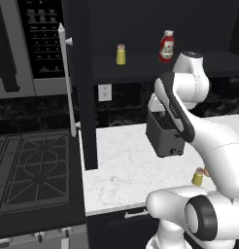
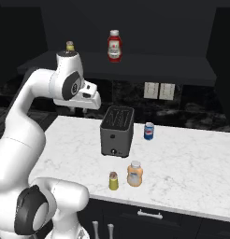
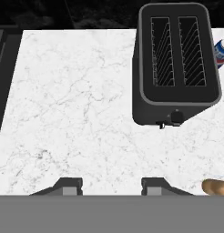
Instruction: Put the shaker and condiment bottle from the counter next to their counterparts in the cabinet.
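**Empty gripper above the counter, beside the toaster**

The gripper [image 3: 111, 184] hangs above the white marble counter [image 3: 77, 113], jaws a little apart with nothing between them. The dark toaster [image 3: 177, 63] stands ahead of the jaws. The shaker [image 2: 113, 180] and condiment bottle [image 2: 134, 173] stand together on the counter, well short of the jaws.

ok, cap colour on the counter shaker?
Dull pinkish-brown, on the yellow shaker; best seen in the right base view.
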### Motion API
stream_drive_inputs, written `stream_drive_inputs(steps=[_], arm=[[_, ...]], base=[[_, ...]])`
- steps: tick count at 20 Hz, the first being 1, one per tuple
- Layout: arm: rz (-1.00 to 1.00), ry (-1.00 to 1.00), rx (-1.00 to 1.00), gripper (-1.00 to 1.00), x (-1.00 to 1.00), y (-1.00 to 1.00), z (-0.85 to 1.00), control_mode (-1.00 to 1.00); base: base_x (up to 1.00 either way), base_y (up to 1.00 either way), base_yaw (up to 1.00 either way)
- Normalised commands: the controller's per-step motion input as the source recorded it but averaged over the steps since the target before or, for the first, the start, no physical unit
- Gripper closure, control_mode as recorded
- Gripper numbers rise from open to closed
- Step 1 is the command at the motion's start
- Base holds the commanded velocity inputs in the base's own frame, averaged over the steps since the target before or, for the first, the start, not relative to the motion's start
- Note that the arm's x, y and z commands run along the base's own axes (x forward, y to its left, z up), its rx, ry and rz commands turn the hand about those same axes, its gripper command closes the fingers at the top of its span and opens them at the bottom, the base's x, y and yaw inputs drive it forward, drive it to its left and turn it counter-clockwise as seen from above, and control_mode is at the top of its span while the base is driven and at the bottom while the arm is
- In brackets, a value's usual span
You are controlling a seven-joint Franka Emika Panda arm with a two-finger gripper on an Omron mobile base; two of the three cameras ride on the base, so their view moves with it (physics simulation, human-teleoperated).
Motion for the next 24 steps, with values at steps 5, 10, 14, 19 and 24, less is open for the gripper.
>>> stream_drive_inputs(steps=[5,10,14,19,24], arm=[[0.01,0.0,0.0,-1.0,-0.03,-0.12,0.0,-1.0],[0.01,0.01,0.0,-1.0,-0.15,-0.3,0.0,-1.0],[0.16,-0.01,0.0,-1.0,-0.18,-0.8,0.0,-1.0],[0.35,-0.15,0.03,-1.0,-0.51,-0.99,0.0,-1.0],[0.43,-0.12,0.07,-1.0,-0.32,-1.0,0.0,-1.0]], base=[[0.0,0.0,0.0],[0.0,0.0,0.0],[0.0,0.0,0.0],[0.0,0.0,0.0],[0.0,0.0,0.0]])
